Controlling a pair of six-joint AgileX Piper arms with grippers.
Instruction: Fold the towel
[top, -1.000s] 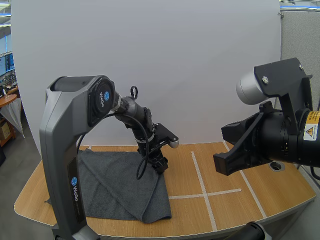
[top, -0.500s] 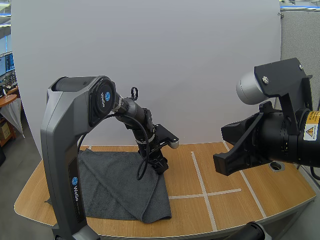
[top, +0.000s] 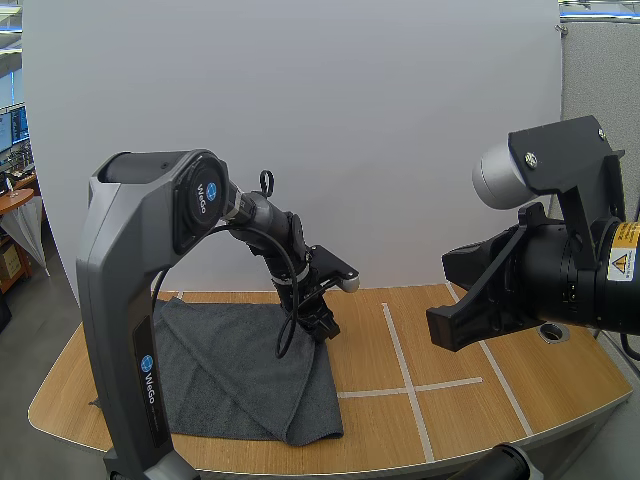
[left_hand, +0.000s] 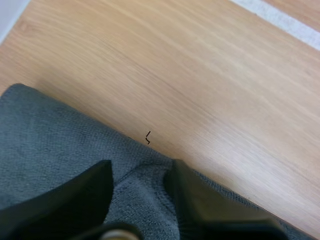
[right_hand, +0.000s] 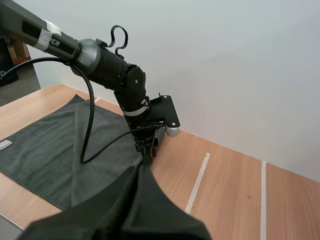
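Pale wood covered the table (top: 455, 415), which had white tape lines forming a cross (top: 407, 385) on it, and a plain white wall (top: 400, 120) stood behind. Beside the cross, on the left arm's side, the grey towel (top: 230, 370) lay flat on the wood, its nearest edge at the end of the short tape line. One part of it seemed already laid over the rest, because a slanted crease ran across it and the corner toward the cross looked thick and rounded. I judged that a first fold was made. The towel was however still wide and not square, so at least one more fold remained, and some tidying of the edges. The left gripper (top: 318, 328) stood low on the towel's far corner, the one closest to the cross. Its fingers were apart, with the towel's edge and a small ridge of cloth between them, and as far as I could see they were not yet clamped on it. The right gripper (right_hand: 140, 175) hung high on the other side of the cross, well apart from the towel, its fingers together and holding nothing.
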